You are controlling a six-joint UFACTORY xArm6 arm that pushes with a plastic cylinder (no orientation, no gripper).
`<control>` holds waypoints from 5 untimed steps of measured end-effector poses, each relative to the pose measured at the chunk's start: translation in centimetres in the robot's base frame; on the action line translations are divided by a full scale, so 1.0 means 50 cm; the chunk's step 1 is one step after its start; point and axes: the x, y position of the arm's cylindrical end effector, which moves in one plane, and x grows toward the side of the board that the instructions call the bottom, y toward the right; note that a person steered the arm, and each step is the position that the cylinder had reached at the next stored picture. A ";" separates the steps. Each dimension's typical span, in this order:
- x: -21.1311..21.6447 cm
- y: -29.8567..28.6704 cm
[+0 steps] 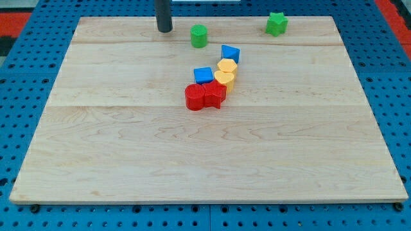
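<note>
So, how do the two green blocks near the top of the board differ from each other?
The green cylinder has a round, smooth outline, while the green star-shaped block has a notched, pointed outline. The green cylinder lies near my tip, to its right and apart from it; the green star-shaped block sits far off toward the view's right. The cylinder is also closer to the blue block. Both are the same green and stand alone, touching nothing.

Dark rod held upright near board's (pixel 96 128) top edge, left of centre; my tip (pixel 165 30) set down on wood.
</note>
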 end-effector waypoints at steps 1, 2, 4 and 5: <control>0.040 0.036; 0.013 0.142; -0.041 0.168; -0.051 0.098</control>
